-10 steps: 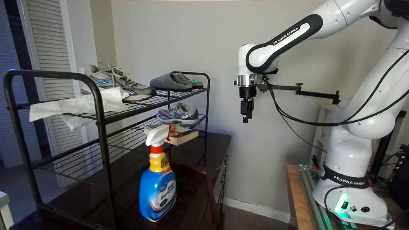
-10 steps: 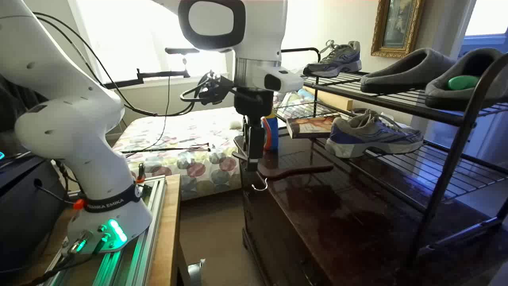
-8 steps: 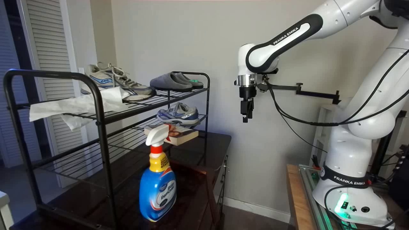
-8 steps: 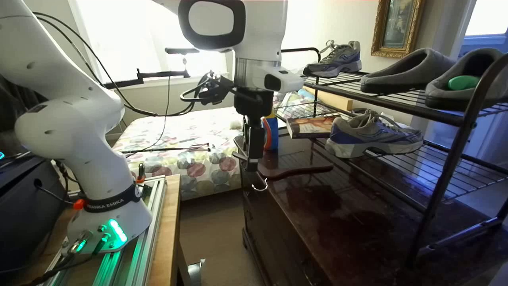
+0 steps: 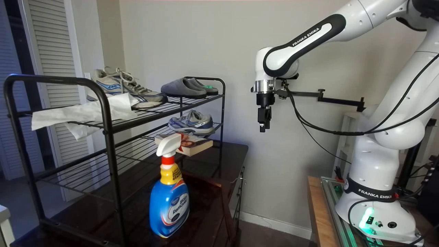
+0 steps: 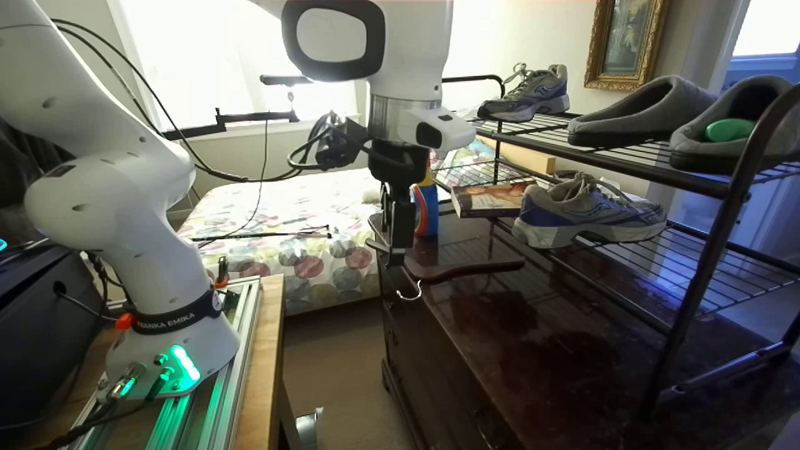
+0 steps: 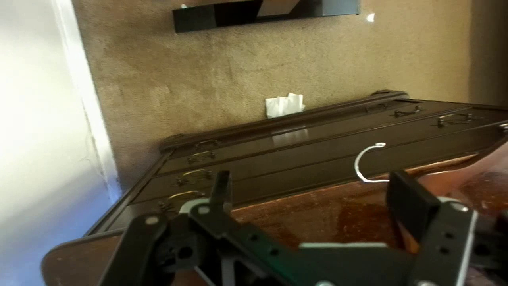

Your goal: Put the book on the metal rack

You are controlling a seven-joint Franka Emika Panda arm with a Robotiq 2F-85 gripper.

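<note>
The book (image 5: 195, 145) has pale tan page edges and a picture cover. It lies flat on the lower wire tier of the black metal rack (image 5: 107, 137), sticking out past the front rail beside a shoe. The spray bottle partly covers it there. The book (image 6: 490, 200) and the rack (image 6: 700, 275) also show in an exterior view. My gripper (image 5: 263, 128) points down in the air, well apart from the rack and book; it also shows in an exterior view (image 6: 397, 250). In the wrist view my gripper (image 7: 317, 194) is open with nothing between its fingers.
A blue spray bottle (image 5: 169, 199) stands on the dark dresser (image 6: 531, 350) before the rack. A dark hanger (image 6: 462, 269) with a metal hook lies at the dresser's edge. Shoes (image 5: 192, 122), slippers (image 5: 185, 88) and white paper (image 5: 85, 111) are on the rack.
The wrist has turned slightly and the gripper has shifted by a very small amount. The book, rack and other objects have not moved.
</note>
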